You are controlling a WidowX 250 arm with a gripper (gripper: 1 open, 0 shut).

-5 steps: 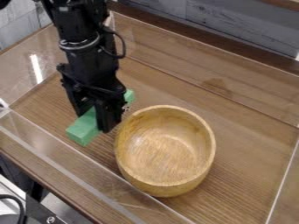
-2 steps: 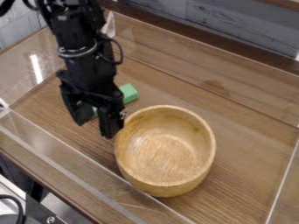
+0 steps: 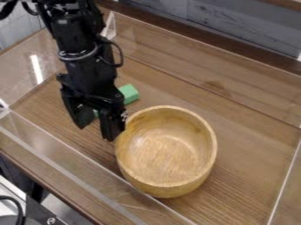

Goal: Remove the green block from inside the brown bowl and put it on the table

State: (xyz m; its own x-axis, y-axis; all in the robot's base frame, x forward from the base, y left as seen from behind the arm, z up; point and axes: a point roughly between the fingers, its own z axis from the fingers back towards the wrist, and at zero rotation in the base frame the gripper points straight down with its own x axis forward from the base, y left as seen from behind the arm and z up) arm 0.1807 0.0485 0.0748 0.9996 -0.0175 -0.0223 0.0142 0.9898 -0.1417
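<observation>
"and the flat green block (image 3: pixel 128 93) lies on the brown wood-grain table (image 3: pixel 221 75)!"
"near the round tan wooden bowl (image 3: pixel 166 151), behind it grey plank boards (image 3: pixel 247 33). black gripper (image 3: pixel 100 126)?"
"fingers low over the wood, released!"

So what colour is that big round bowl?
The bowl is light tan-brown, seen best in the current camera view.

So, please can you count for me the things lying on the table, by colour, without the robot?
Green: 1, the block, partly hidden behind the end effector
Light tan: 1, the bowl
Total: 2
</observation>
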